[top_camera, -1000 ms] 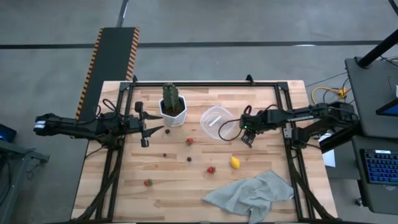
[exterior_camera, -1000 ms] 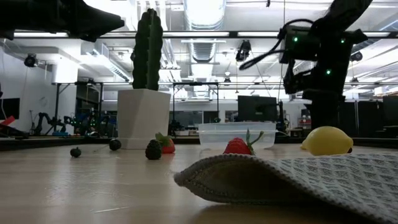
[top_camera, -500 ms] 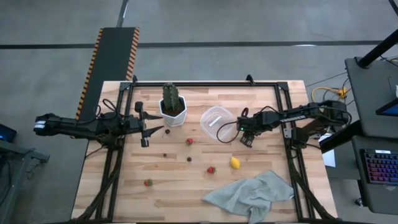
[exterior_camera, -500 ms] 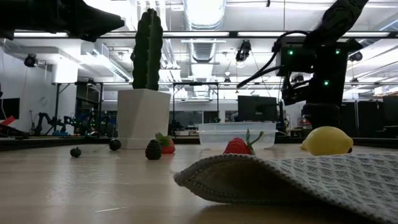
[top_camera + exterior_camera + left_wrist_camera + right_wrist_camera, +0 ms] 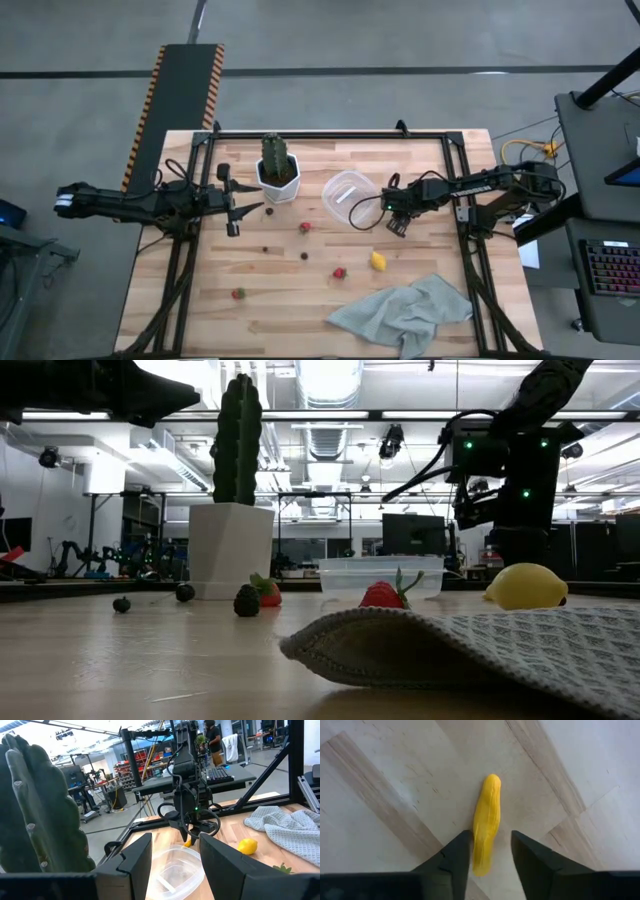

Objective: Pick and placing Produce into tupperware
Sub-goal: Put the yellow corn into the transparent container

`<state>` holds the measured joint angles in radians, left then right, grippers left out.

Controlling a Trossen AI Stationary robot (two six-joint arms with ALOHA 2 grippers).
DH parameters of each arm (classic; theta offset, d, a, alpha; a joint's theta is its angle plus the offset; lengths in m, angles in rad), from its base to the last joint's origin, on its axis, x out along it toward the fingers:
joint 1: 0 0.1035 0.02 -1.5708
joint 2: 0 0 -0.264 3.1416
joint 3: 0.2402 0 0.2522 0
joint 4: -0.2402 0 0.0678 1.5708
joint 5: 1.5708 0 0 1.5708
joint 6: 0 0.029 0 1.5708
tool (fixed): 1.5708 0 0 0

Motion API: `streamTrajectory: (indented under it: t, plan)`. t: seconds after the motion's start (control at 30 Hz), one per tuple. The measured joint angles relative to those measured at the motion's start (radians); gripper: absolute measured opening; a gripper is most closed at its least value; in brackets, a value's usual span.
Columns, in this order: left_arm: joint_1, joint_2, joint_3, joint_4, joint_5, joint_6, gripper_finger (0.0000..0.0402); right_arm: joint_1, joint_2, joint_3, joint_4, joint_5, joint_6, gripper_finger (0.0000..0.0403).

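Observation:
My right gripper is open and points down at the table just right of the clear tupperware. A small yellow banana piece lies flat on the wood, its near end between the two fingers; I cannot tell whether they touch it. The tupperware sits on its base. A lemon, red strawberries and dark berries lie loose on the table. My left gripper waits open beside the white plant pot.
A grey cloth lies crumpled at the table's near right. The cactus pot stands left of the tupperware. A black metal frame runs along the table's edges. Bare wood lies between the scattered fruit in the table's middle.
My right gripper has come down a little toward the table and then kept still. Nothing on the table has moved.

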<state>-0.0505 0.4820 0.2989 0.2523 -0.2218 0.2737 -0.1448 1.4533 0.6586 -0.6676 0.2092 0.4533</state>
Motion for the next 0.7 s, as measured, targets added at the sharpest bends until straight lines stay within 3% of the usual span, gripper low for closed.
streamTrajectory:
  t: [0.33,0.7]
  plan:
    - [0.0,0.0,0.0,0.0,0.0,0.0,0.0151,0.0,0.014,0.002,0.006,-0.014,-0.009,0.0018]
    - [0.0,0.0,0.0,0.0,0.0,0.001,0.0151,0.0,0.001,0.027,-0.015,-0.005,-0.012,0.0012]
